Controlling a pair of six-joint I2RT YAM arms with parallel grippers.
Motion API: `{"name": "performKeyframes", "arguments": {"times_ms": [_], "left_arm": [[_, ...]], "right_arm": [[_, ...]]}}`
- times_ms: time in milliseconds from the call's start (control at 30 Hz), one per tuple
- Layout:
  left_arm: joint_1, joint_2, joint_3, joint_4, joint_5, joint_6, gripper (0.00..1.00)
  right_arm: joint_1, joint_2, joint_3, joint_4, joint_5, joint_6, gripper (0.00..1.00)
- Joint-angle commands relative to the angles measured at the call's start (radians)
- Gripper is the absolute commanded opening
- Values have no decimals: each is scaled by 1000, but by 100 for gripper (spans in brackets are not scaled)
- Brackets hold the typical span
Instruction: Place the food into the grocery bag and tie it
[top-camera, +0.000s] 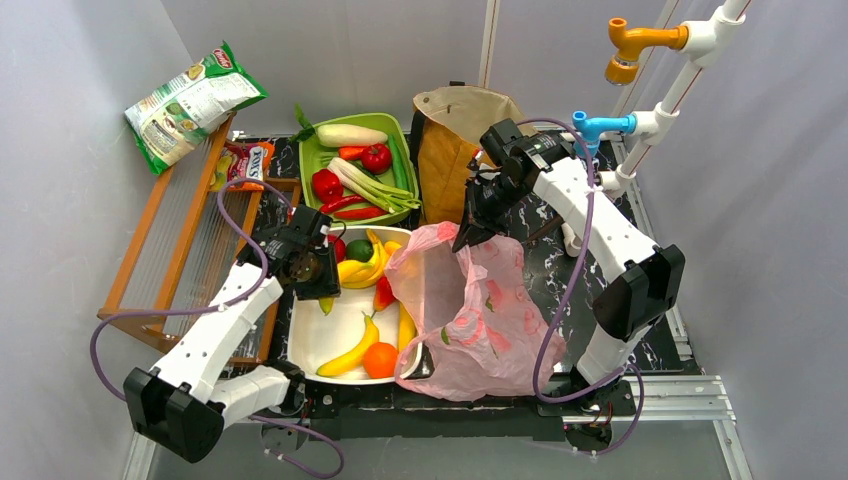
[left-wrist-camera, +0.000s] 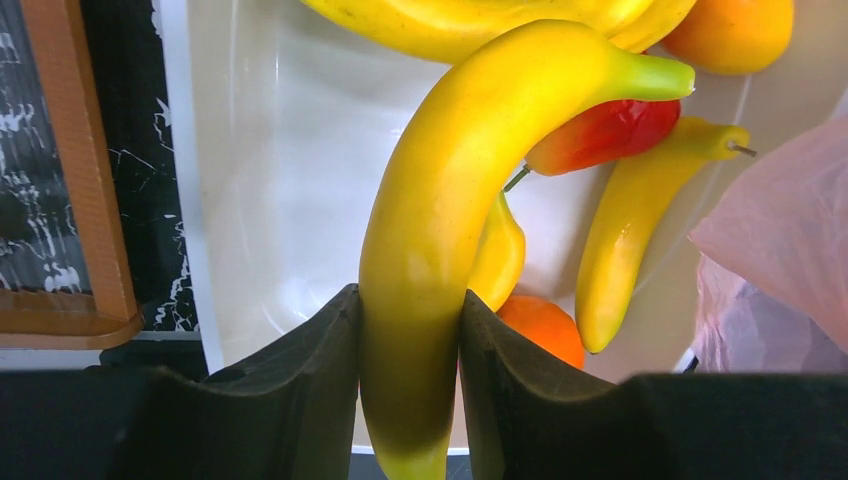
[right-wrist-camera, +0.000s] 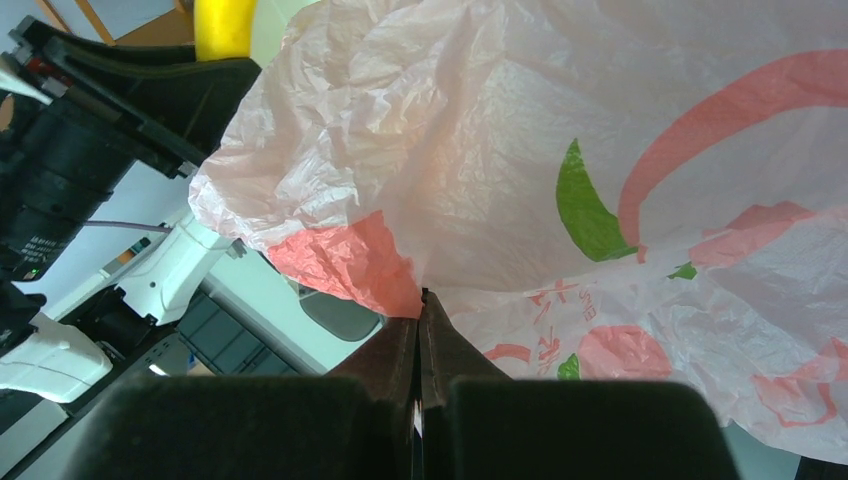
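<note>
Left gripper (left-wrist-camera: 408, 305) around banana (left-wrist-camera: 450, 170)

grocery bag (top-camera: 490, 320): pink, red fruit, green leaves; banana (left-wrist-camera: 440, 220): yellow; tray (top-camera: 312, 335): white

walls (top-camera: 80, 60): pale grey | table (top-camera: 655, 350): black marbled top | wooden rack (top-camera: 180, 230): left | white pipe (top-camera: 680, 90): far right

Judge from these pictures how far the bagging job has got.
Done: the right pincer is shut on the grocery bag, holding its rim up. In hand: the left pincer grips a banana above the white tray. Left: other bananas and an orange lie in the tray, and the bag is untied.
</note>
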Motion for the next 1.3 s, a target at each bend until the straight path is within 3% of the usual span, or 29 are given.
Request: {"name": "performKeyframes", "arguments": {"times_ms": [0, 233, 333, 433, 533, 700, 967, 1267], "left_arm": [[6, -48, 57, -119, -35, 39, 0], [7, -143, 147, -231, -85, 45, 0], [7, -165, 201, -239, -39, 68, 0], [7, -177, 254, -205, 77, 110, 0], [7, -197, 290, -140, 281, 176, 0], [7, -177, 351, -149, 528, 267, 0], [-29, -140, 343, -115, 741, 275, 0], [-162, 78, 377, -64, 595, 128, 0]], "right_arm": [[-11, 9, 45, -13, -14, 6, 1], [-11, 29, 71, -24, -17, 6, 1], [-12, 38, 82, -29, -21, 5, 1], [-12, 49, 98, -38, -22, -1, 1], [-13, 64, 123, -49, -22, -8, 1], [-15, 94, 182, -90, -26, -29, 1], [-27, 95, 183, -97, -24, -42, 1], [-41, 82, 181, -102, -24, -48, 1]]}}
